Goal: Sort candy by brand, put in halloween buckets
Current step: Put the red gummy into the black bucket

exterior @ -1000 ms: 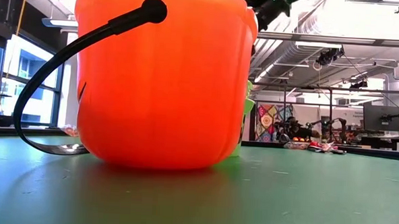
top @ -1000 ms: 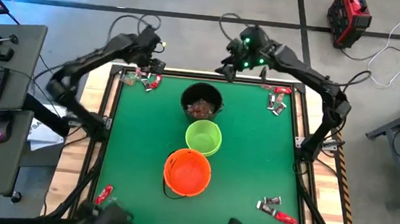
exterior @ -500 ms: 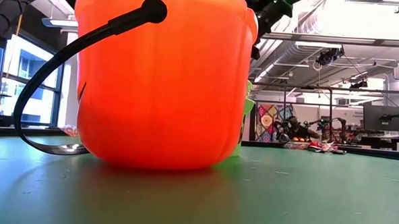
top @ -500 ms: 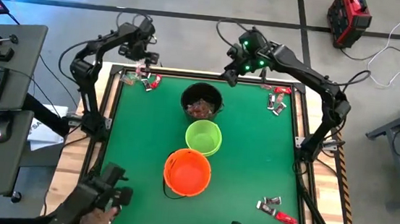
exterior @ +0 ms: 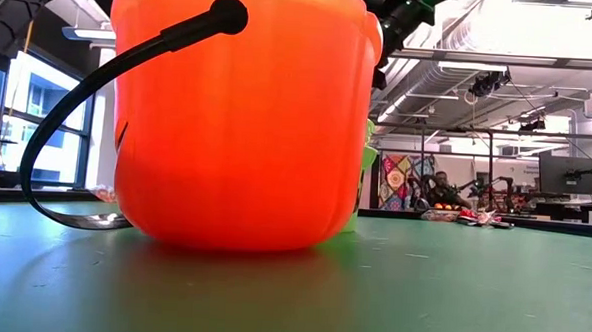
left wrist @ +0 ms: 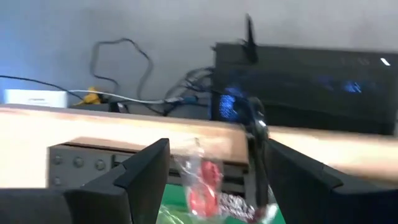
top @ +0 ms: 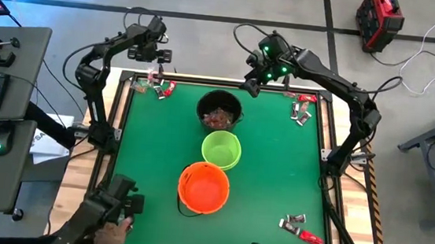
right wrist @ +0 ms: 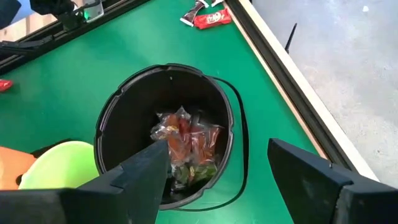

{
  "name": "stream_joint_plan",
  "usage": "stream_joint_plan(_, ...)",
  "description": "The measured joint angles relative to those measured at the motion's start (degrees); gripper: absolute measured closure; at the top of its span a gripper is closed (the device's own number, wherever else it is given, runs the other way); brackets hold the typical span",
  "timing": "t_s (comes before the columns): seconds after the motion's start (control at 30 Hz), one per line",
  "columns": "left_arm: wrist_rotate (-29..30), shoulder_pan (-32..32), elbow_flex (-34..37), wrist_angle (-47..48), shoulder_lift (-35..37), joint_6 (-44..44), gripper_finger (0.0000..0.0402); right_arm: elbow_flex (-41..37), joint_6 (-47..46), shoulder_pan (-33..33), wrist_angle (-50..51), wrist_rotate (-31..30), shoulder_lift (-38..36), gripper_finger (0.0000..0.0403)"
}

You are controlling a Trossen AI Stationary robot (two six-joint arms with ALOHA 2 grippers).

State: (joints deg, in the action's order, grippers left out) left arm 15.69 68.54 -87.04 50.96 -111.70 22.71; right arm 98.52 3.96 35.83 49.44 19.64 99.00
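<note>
The black bucket, lime green bucket and orange bucket stand in a row down the table's middle. The black bucket holds several clear-wrapped candies. My left gripper is open above the candy pile at the far left corner. A clear-and-red candy lies beyond and between its fingers, untouched. My right gripper is open and empty by the far edge, just above the black bucket's far right side.
More candy lies at the far right and the near right. A person's hand with a dark device is at the near left corner. In the low view the orange bucket fills the picture's left half.
My left arm has folded back and its gripper has moved a little toward the far edge, staying over the far left candy pile. A person's hand with a dark device has come in at the near left corner and covers the red candy there. My right gripper has barely moved.
</note>
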Motion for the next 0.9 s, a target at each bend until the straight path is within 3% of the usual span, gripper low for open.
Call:
stream_joint_plan(0.17,6.46,-1.91,1.6,-0.63,0.02,5.89,0.0159,0.0,-0.31,0.01,-0.35,0.0,0.0,0.0135)
stream_joint_plan(0.57,5.69,-2.17,4.72,-4.85,0.0,16.09,0.0159,-0.02,-0.05,0.0,-0.34,0.0,0.0,0.0135)
stream_joint_plan(0.9,5.55,-2.56,4.72,-3.44,-1.83,17.75,0.0159,-0.02,0.16,0.0,-0.34,0.0,0.0,0.0135)
